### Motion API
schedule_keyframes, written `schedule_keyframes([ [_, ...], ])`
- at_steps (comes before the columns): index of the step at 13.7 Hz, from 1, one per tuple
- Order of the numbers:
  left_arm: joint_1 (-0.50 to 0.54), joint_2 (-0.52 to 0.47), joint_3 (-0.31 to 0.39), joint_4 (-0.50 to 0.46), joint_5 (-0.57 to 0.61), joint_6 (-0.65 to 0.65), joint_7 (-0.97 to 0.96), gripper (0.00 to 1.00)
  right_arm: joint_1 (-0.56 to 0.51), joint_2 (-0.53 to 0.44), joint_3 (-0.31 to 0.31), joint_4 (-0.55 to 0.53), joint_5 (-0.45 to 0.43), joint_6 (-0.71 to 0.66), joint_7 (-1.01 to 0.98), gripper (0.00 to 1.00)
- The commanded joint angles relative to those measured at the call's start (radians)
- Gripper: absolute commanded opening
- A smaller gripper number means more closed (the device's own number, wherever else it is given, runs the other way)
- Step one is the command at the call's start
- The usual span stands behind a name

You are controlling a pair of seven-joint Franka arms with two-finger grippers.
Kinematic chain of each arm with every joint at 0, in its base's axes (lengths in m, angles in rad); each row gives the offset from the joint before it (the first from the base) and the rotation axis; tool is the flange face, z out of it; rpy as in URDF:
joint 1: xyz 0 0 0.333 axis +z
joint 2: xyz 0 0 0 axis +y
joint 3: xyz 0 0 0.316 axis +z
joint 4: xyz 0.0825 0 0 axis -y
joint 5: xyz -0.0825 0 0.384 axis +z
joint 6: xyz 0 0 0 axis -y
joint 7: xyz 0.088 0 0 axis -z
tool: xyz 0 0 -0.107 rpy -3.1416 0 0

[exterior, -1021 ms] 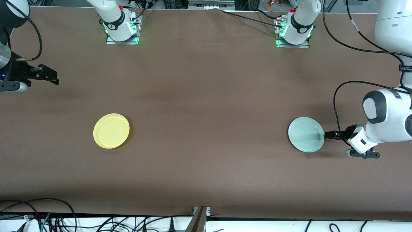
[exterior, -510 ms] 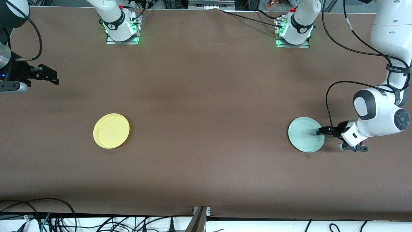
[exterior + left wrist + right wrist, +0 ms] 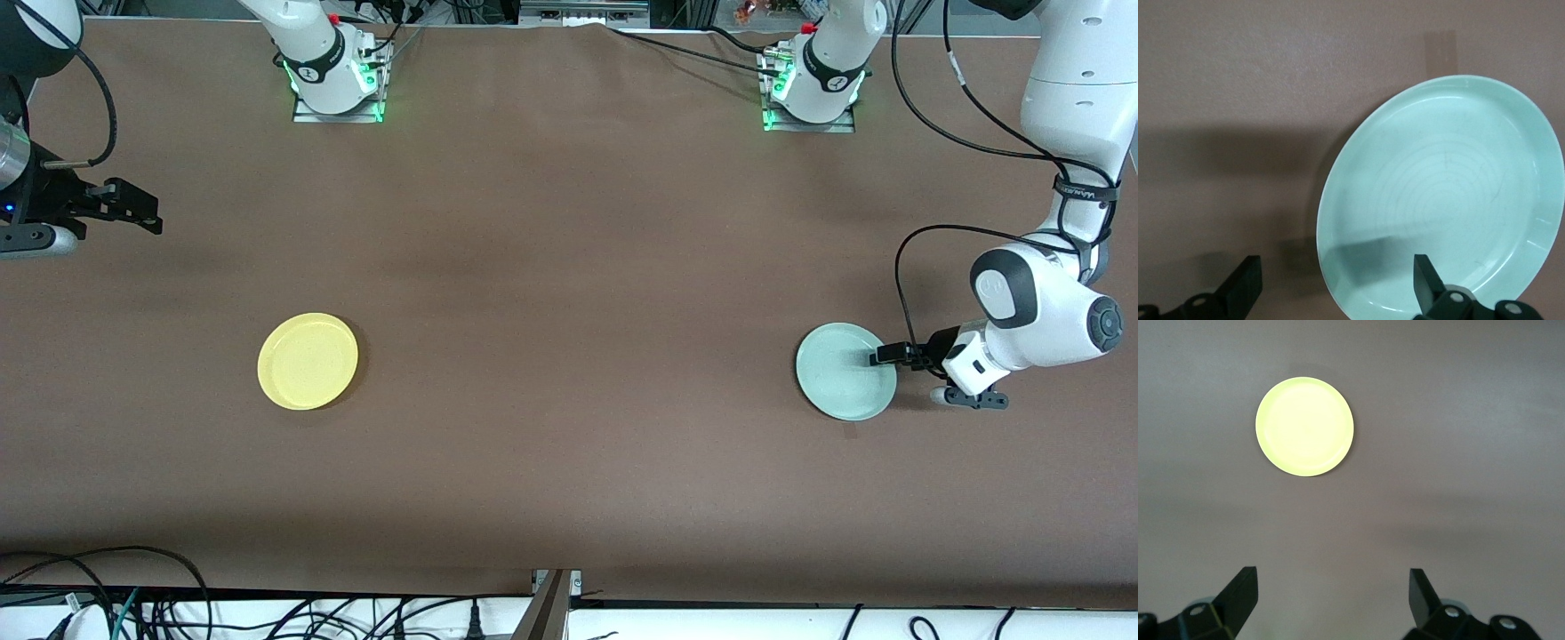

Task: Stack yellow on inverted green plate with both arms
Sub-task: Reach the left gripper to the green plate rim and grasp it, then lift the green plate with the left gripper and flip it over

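The green plate [image 3: 845,382] lies flat on the brown table at the left arm's end. In the left wrist view its upturned face [image 3: 1451,193] shows faint concentric rings. My left gripper [image 3: 878,356] is low at the plate's edge and open, one finger [image 3: 1423,277] over the plate and the other over the bare table beside the rim [image 3: 1336,267]. The yellow plate [image 3: 308,361] lies flat toward the right arm's end, small in the right wrist view [image 3: 1305,427]. My right gripper [image 3: 147,216] waits open and empty above that end of the table [image 3: 1331,583].
The two arm bases [image 3: 336,80] [image 3: 809,84] stand along the table edge farthest from the front camera. A small tape mark [image 3: 849,432] sits on the cloth just nearer the camera than the green plate. Cables [image 3: 133,604] hang below the near edge.
My left gripper has slid in toward the green plate, and its fingertips now reach over the rim. Neither plate nor the right arm has moved.
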Motion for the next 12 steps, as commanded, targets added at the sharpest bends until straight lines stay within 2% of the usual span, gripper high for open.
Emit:
schedule_keyframes([
  [1,-0.003,-0.012,0.002,-0.026,-0.033,0.015,0.039,0.75,-0.002,-0.015,0.004,0.0,-0.011,-0.016,0.016,1.0],
  [3,-0.008,-0.012,0.005,-0.026,-0.031,0.014,0.037,0.43,-0.002,-0.015,0.004,0.0,-0.011,-0.016,0.015,1.0],
  [7,-0.011,-0.009,0.008,-0.026,-0.028,0.014,0.039,0.08,-0.002,-0.017,0.004,0.002,-0.011,-0.016,0.016,1.0],
  [8,-0.011,-0.007,0.008,-0.026,-0.028,0.014,0.039,0.02,-0.002,-0.017,0.004,0.002,-0.013,-0.016,0.016,1.0],
  [9,-0.011,-0.006,0.008,-0.026,-0.028,0.014,0.039,0.0,-0.002,-0.015,0.004,0.0,-0.011,-0.016,0.016,1.0],
  [12,-0.011,-0.007,0.008,-0.02,-0.022,0.014,0.039,0.0,-0.002,-0.015,0.004,0.002,-0.011,-0.016,0.016,1.0],
])
